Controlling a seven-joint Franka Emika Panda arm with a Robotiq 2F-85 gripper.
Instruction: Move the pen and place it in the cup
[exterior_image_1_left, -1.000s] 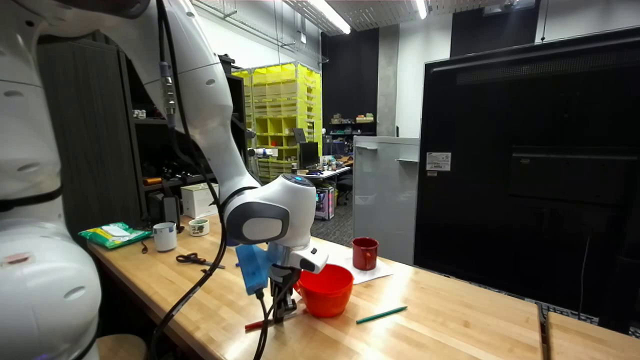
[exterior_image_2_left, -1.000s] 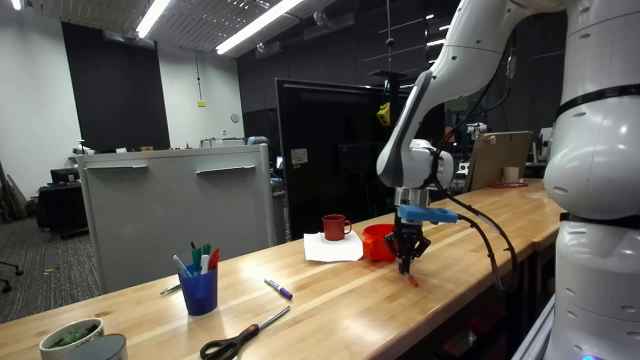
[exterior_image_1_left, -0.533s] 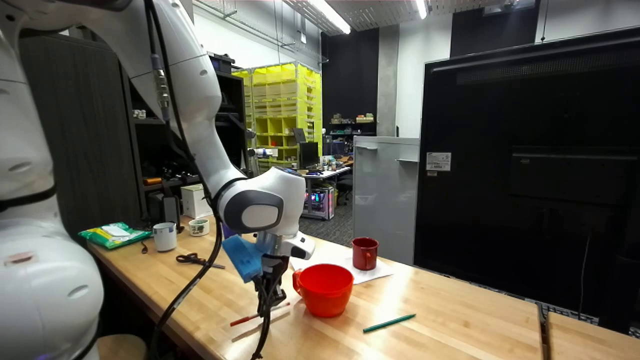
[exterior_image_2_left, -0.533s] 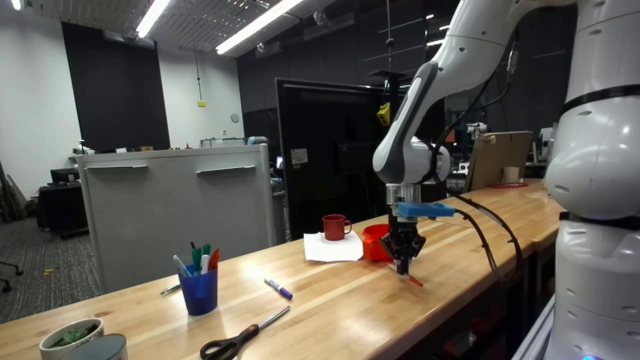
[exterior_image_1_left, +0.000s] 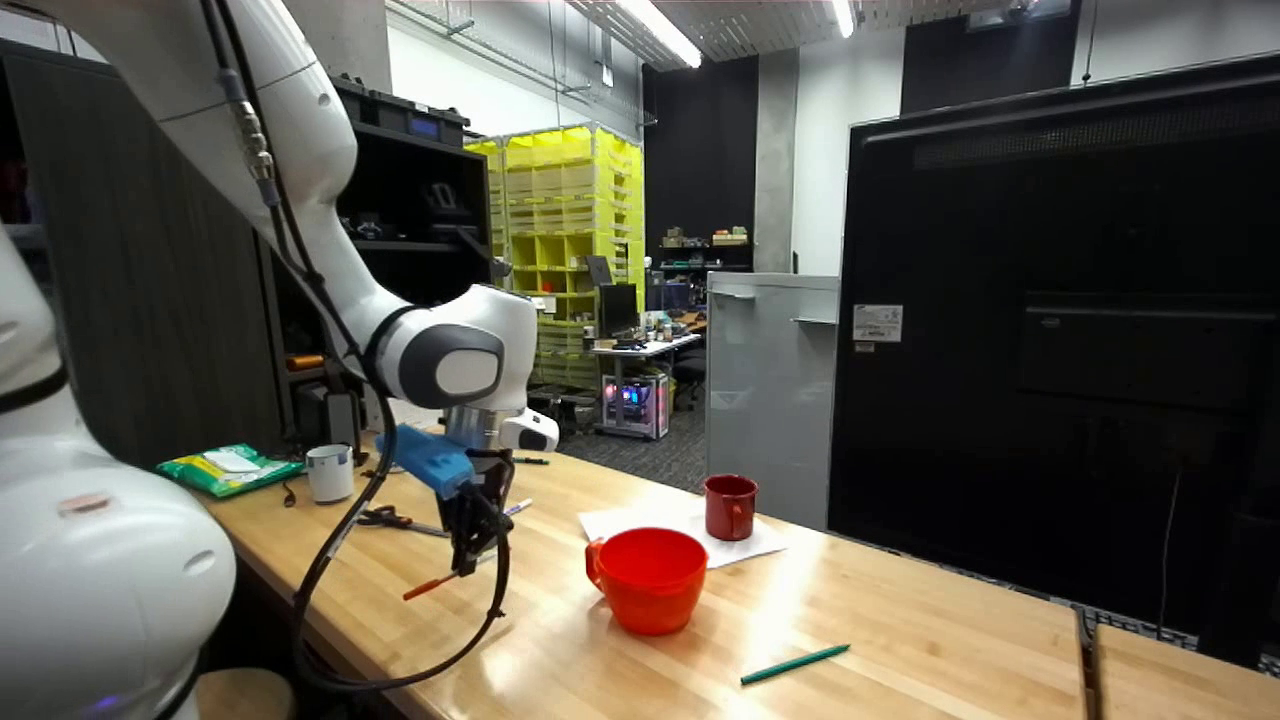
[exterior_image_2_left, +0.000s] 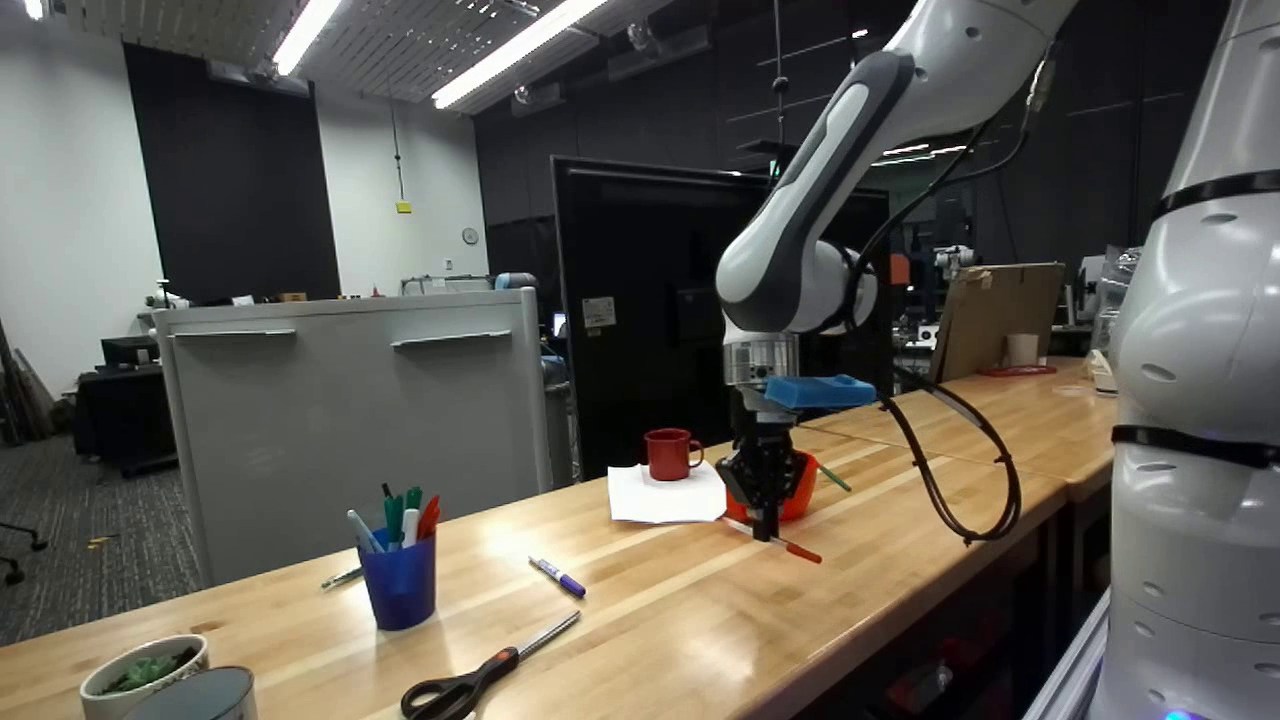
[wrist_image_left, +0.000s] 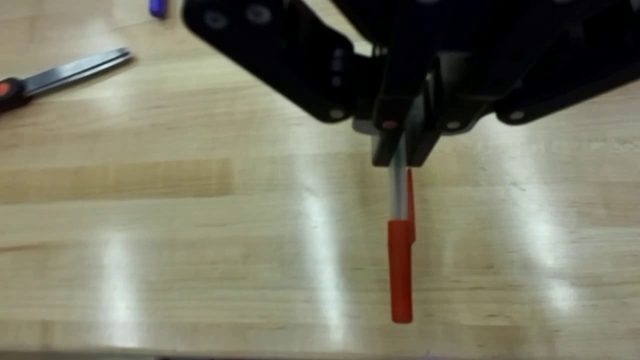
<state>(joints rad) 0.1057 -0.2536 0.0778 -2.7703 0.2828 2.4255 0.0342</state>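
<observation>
My gripper (exterior_image_1_left: 468, 562) is shut on the pen (exterior_image_1_left: 430, 587), a thin clear pen with a red cap, held tilted above the table. In an exterior view the gripper (exterior_image_2_left: 765, 530) stands in front of the red bowl (exterior_image_2_left: 800, 495), with the pen's red cap (exterior_image_2_left: 802, 552) sticking out toward the table's near edge. In the wrist view the fingertips (wrist_image_left: 400, 159) pinch the clear barrel and the red cap (wrist_image_left: 401, 272) points down the picture. The blue cup (exterior_image_2_left: 398, 585), holding several pens, stands upright at the left in that exterior view; it is hidden in the other.
A red mug (exterior_image_1_left: 731, 508) stands on white paper (exterior_image_2_left: 645, 500). A green pen (exterior_image_1_left: 795, 665) lies near the red bowl. A purple marker (exterior_image_2_left: 557, 577) and scissors (exterior_image_2_left: 485, 680) lie between gripper and blue cup. A plant pot (exterior_image_2_left: 143, 672) and white mug (exterior_image_1_left: 330, 473) stand beyond.
My gripper has lifted the pen off the table and carried it away from the red bowl, leftward in both exterior views. The green pen has rolled slightly away from the bowl.
</observation>
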